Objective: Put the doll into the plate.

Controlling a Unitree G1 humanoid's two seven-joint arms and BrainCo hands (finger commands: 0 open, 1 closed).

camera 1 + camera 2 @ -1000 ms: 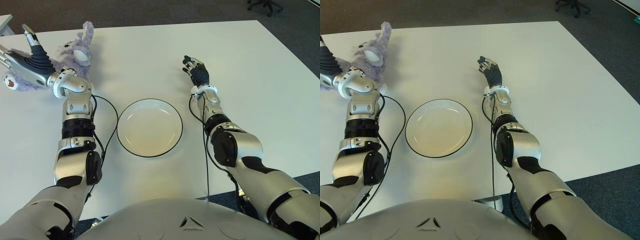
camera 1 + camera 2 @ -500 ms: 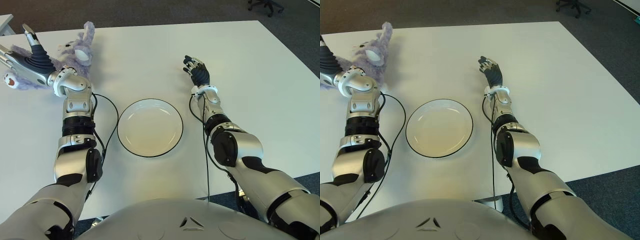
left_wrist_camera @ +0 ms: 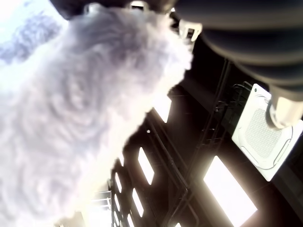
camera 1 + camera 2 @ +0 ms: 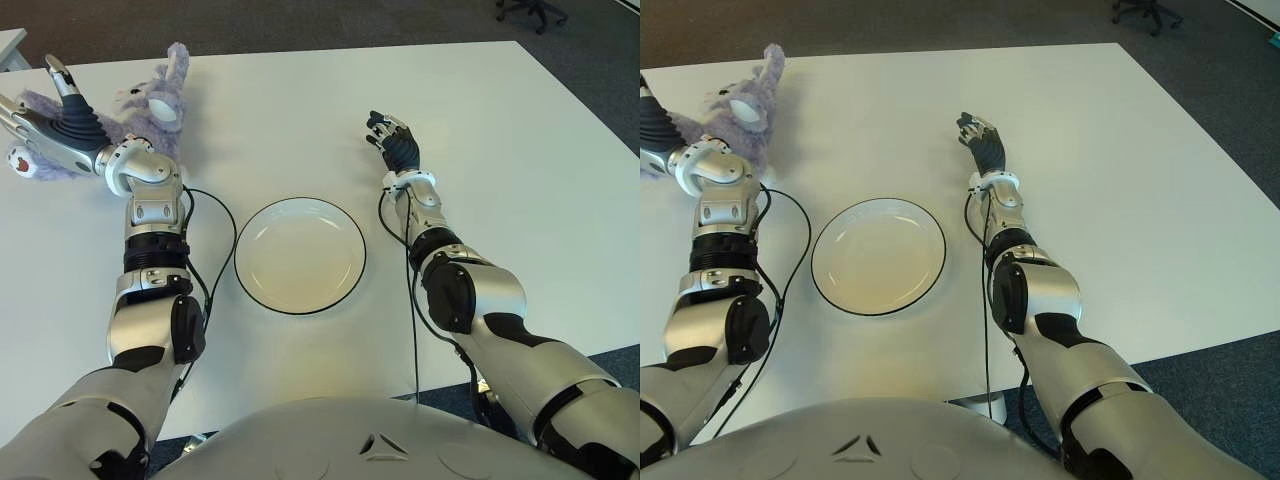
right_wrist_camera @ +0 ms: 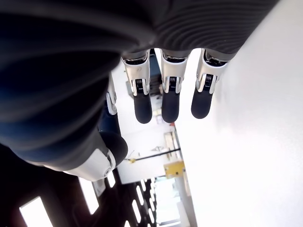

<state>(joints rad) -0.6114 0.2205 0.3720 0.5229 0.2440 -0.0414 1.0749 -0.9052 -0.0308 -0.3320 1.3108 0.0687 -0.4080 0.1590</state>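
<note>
doll [image 4: 140, 105]: purple plush, lying at the far left corner of the table [image 4: 300, 120], well apart from the plate; not yet lifted, as far as can be judged
plate [image 4: 300, 254]: white with a dark rim, nothing in it, set near the table's front edge between the two arms; placed within easy reach of either hand, likely so the doll can be dropped straight in
left hand [image 4: 60, 125]: stretched out over the doll's body, palm tilted, fingers [image 4: 55, 72] spread wide and pointing up and out; not closed on anything in the eye views
left wrist view: filled by pale fur [image 3: 71, 118] right against the palm side, so hand and doll look touching or very nearly so; no finger seen wrapping the fur
reason for the pose: wide opening over the soft body reads as a reach just ahead of a grasp
right hand [image 4: 393, 140]: idle, showing beyond and to the right of the plate, fingers [image 5: 171, 101] loosely extended side by side, holding nothing; cannot tell whether it touches the table
task state: barely begun; grasp, carry and release all left
risk: floppy plush may sag or slip if only an ear or limb gets caught
</note>
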